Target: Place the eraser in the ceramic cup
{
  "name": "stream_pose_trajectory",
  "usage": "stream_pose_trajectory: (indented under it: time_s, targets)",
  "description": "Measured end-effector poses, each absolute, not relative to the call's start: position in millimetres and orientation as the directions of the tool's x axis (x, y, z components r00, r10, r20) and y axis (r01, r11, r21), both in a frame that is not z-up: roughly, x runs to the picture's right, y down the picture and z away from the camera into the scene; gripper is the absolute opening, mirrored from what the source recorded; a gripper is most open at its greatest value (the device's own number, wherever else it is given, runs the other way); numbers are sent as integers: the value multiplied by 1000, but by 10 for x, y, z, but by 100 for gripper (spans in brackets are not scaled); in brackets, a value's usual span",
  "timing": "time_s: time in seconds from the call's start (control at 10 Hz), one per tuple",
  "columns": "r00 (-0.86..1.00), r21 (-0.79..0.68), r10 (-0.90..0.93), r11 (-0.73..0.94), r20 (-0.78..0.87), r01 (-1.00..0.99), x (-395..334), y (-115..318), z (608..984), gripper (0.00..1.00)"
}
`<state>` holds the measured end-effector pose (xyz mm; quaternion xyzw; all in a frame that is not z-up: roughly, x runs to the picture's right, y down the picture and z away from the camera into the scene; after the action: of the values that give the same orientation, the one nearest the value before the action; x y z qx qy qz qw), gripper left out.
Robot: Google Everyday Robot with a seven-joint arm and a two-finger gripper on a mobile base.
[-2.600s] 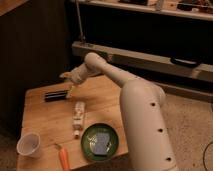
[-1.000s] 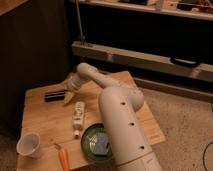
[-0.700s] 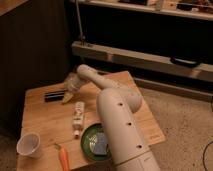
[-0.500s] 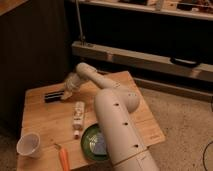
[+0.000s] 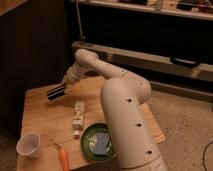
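Around: a white tube (image 5: 78, 116) lies lengthwise mid-table, a dark green plate (image 5: 89, 137) with a blue-grey pad (image 5: 101, 142) on it sits at the near edge, and an orange carrot (image 5: 64, 157) lies at 9 o'clock of the plate.
In the way: the tube lies between the eraser's spot and the plate; the stretch of table (image 5: 42, 115) from the eraser down to the cup holds nothing.
Arm: the big white arm (image 5: 125, 120) rises from 5 o'clock and covers the table's right half.
Gripper: the gripper (image 5: 65, 86) sits over the far-left part of the table, at 12 o'clock of the cup, clenched on the eraser.
Eraser: the eraser (image 5: 56, 92) is held at its right end, tilted, left end slightly lower, looking lifted off the wood.
Ceramic cup: the ceramic cup (image 5: 29, 145) stands upright at the near-left corner, close to both edges, well apart from the eraser.
Open room: bare wood along the left side; a dark wall stands beyond the left edge.
Change: 0.5 s ago the eraser lay lower at the fingers; now it sits higher.
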<state>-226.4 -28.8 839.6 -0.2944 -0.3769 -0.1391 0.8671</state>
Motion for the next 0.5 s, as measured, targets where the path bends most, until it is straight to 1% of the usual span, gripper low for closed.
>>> stream_pose_trajectory:
  time_s: [0.2, 0.3, 0.5]
  targets:
    - [639, -341, -165, 732, 751, 590, -2008, -241, 7856, 0]
    - [596, -303, -249, 677, 763, 670, -1848, -111, 7559, 0]
    - [514, -247, -333, 595, 791, 765, -1803, 97, 7282, 0]
